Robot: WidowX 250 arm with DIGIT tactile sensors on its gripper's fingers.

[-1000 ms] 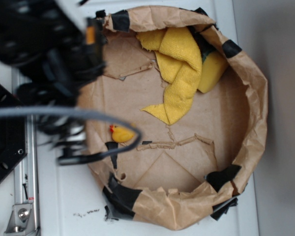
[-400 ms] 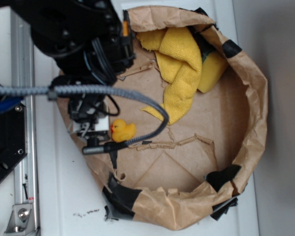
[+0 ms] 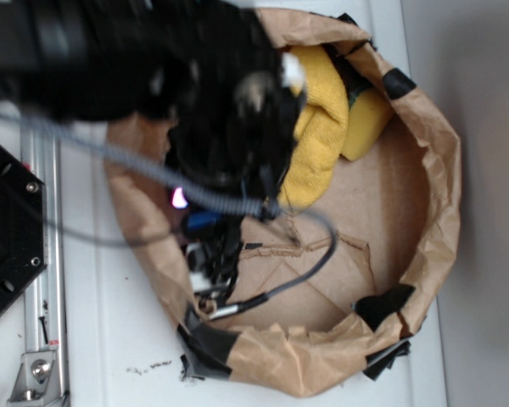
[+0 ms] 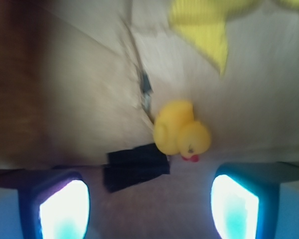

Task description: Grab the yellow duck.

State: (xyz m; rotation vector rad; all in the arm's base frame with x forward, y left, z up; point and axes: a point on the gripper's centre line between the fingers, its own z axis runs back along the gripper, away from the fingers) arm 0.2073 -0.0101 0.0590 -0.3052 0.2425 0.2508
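The yellow duck (image 4: 182, 132) is a small glossy rubber duck with a red beak, lying on the brown paper floor of the paper basin, seen in the wrist view just beyond and between my fingertips (image 4: 65, 211). My gripper (image 4: 149, 209) is open, its two glowing pads wide apart, with nothing between them. In the exterior view the arm (image 3: 212, 110) hangs over the basin's left half and hides the duck.
The brown paper basin (image 3: 437, 170) has raised crumpled walls with black tape patches (image 4: 135, 168). A large yellow cloth (image 3: 318, 127) and a yellow sponge (image 3: 366, 123) lie at its back. A black plate (image 3: 8, 229) and metal rail (image 3: 42, 339) stand at the left.
The arm has swung right and down over the basin's left half, covering the duck, which showed beside the left wall in the earlier frames.
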